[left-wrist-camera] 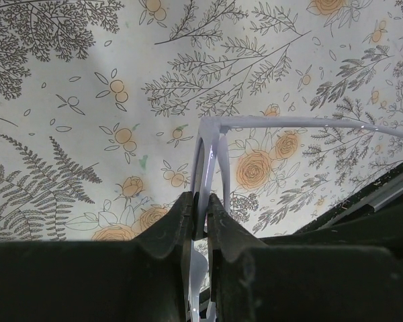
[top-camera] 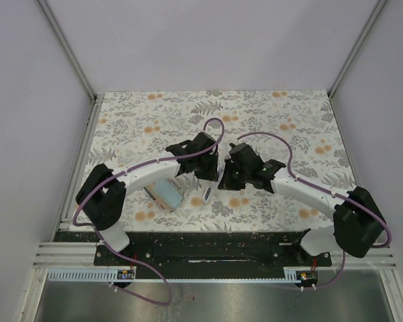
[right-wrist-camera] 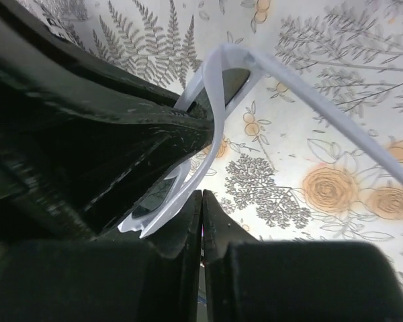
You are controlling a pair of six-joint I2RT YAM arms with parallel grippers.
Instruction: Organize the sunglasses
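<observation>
The sunglasses (top-camera: 207, 194), with a thin whitish frame and dark lenses, hang between my two grippers above the flowered table. My left gripper (top-camera: 209, 176) is shut on the front of the sunglasses; in the left wrist view the lens edge is pinched between the fingertips (left-wrist-camera: 200, 201) and one temple (left-wrist-camera: 269, 121) sticks out to the right. My right gripper (top-camera: 226, 180) is shut with its tips (right-wrist-camera: 201, 194) just beside the sunglasses' lower rim (right-wrist-camera: 188, 184), nothing between them. The open temple (right-wrist-camera: 302, 95) runs to the right.
The oval case (top-camera: 166, 194) lies open on the table left of the grippers, with a light blue cloth inside. The table carries a floral cloth (top-camera: 289, 127). Pale walls and metal rails enclose the sides.
</observation>
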